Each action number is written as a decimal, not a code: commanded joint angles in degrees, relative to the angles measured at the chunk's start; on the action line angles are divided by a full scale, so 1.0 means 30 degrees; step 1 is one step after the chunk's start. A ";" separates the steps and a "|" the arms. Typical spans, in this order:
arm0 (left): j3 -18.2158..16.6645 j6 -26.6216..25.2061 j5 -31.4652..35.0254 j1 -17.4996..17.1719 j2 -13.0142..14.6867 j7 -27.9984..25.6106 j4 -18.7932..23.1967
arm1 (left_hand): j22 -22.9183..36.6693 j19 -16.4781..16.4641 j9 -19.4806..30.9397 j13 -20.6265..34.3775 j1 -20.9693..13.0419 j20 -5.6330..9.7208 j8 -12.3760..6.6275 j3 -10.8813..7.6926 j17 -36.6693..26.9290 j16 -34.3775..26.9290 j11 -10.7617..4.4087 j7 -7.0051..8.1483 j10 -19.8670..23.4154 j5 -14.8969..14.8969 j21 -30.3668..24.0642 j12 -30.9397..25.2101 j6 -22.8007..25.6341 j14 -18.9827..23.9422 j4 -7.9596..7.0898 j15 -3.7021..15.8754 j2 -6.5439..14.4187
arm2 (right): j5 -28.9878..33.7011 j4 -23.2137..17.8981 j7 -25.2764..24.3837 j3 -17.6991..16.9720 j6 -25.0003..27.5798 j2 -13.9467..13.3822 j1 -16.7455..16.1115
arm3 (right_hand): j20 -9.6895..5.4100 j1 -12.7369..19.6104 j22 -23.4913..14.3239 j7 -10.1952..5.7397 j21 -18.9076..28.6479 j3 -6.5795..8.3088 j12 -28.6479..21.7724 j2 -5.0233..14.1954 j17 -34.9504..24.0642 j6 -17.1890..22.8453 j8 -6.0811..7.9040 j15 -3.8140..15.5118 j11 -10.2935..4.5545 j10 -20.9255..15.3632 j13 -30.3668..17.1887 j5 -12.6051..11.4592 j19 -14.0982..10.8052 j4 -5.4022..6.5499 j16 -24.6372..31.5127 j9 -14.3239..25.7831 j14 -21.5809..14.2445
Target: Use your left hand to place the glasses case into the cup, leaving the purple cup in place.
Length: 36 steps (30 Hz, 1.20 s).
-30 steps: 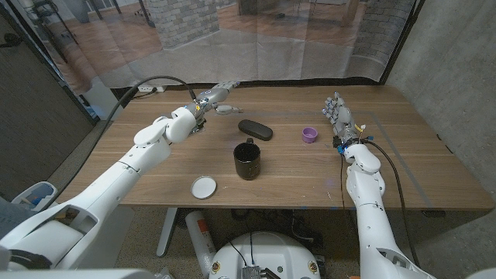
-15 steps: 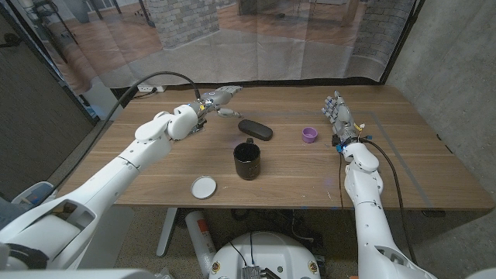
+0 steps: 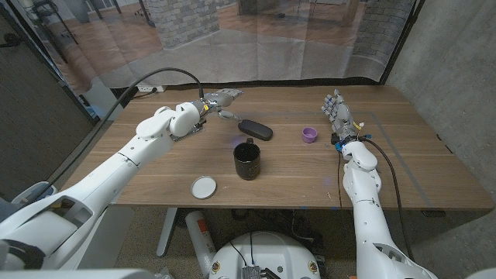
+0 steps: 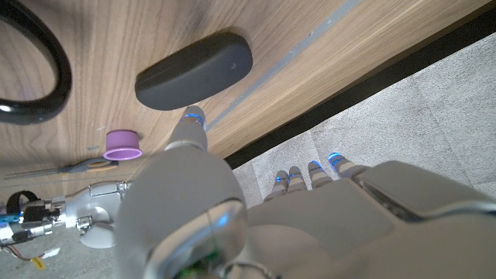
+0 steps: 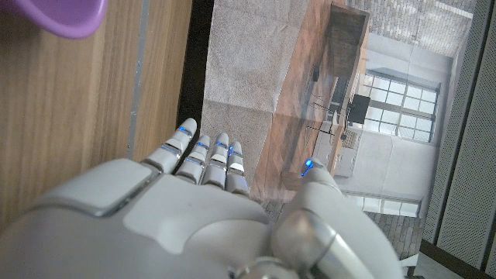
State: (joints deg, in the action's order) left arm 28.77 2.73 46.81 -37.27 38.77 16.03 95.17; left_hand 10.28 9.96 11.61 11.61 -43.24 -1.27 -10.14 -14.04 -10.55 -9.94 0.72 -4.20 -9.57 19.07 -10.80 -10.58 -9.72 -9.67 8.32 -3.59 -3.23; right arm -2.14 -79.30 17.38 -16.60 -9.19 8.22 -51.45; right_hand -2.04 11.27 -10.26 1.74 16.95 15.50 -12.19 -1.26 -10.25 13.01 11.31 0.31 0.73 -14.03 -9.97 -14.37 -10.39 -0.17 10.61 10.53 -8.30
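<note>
Left robot hand (image 3: 219, 99) hovers spread and empty beside the glasses case (image 3: 255, 129) (right robot hand (image 3: 339, 114) likewise empty).

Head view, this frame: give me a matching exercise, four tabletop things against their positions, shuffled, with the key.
Things:
1. glasses case
2. black cup
3. purple cup
4. white lid

Places:
A. nearest the table's front edge, on the robot's left of the mug
B. just ahead of the left hand, lying flat
C. mid-table, standing upright, handle toward the far side
D. close beside the right hand

Pairs: 1-B, 2-C, 3-D, 4-A
</note>
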 commanded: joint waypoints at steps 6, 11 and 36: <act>0.0977 -0.0570 0.1935 0.0670 0.0211 0.2041 0.0858 | 0.0050 0.0647 0.0048 0.0047 -0.0340 -0.0092 -0.0306 0.0166 -0.0023 -0.0259 0.0093 -0.0146 -0.1108 0.0045 -0.0203 -0.0319 -0.2127 -0.1534 0.0029 0.0004 -0.0295 | -0.0133 -0.0390 -0.0258 0.0015 0.0005 0.0175 0.0038 | -0.0504 0.0022 -0.0043 0.0000 -0.0076 0.0072 0.0071 0.0138 -0.0057 0.0159 -0.0014 0.0022 -0.0022 -0.0167 -0.0118 0.0078 -0.0204 -0.0104 0.0088 0.0055 -0.0199; 0.1210 -0.0622 0.2243 0.0959 0.0079 0.2577 0.0758 | 0.0045 0.0553 0.0065 0.0042 -0.0454 -0.0216 -0.0290 0.0225 -0.0010 -0.0217 0.0257 -0.0244 -0.1280 0.0073 -0.0241 -0.0296 -0.2322 -0.1647 0.0045 -0.0089 -0.0386 | -0.0230 -0.0316 -0.0248 -0.0007 -0.0044 0.0196 0.0065 | -0.0505 0.0019 -0.0044 -0.0010 -0.0098 0.0065 0.0075 0.0144 -0.0059 0.0150 -0.0021 0.0001 -0.0048 -0.0164 -0.0119 0.0092 -0.0226 -0.0113 0.0099 0.0057 -0.0241; 0.2892 0.0187 0.3104 0.2933 -0.1269 0.3473 -0.1653 | 0.0046 0.0335 0.0100 -0.0010 -0.0696 -0.0383 -0.0451 0.0542 0.0014 -0.0312 0.0812 -0.0736 -0.1415 0.0177 -0.0325 -0.0411 -0.2363 -0.1495 -0.0015 -0.0319 -0.0732 | -0.0326 -0.0531 -0.0273 -0.0160 -0.0125 0.0092 -0.0195 | -0.0429 -0.0014 -0.0050 -0.0004 -0.0207 0.0024 0.0092 0.0157 -0.0070 0.0158 -0.0033 0.0003 -0.0005 -0.0159 -0.0123 0.0148 -0.0286 -0.0144 0.0095 0.0060 -0.0291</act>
State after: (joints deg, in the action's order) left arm 35.26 2.57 55.30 -31.00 36.96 25.85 94.05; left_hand 10.26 9.96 11.60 11.45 -44.97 -1.85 -11.09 -12.71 -10.39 -10.53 2.60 -5.88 -9.74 19.30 -11.26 -11.26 -9.90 -9.75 8.38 -4.12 -4.96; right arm -3.07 -80.14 16.53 -17.02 -9.44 8.71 -51.41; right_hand -2.26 11.27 -10.26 1.74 16.50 15.50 -12.19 -1.26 -10.25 13.00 11.31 0.22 0.73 -14.03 -10.28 -14.14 -10.60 -0.17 10.61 10.53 -8.83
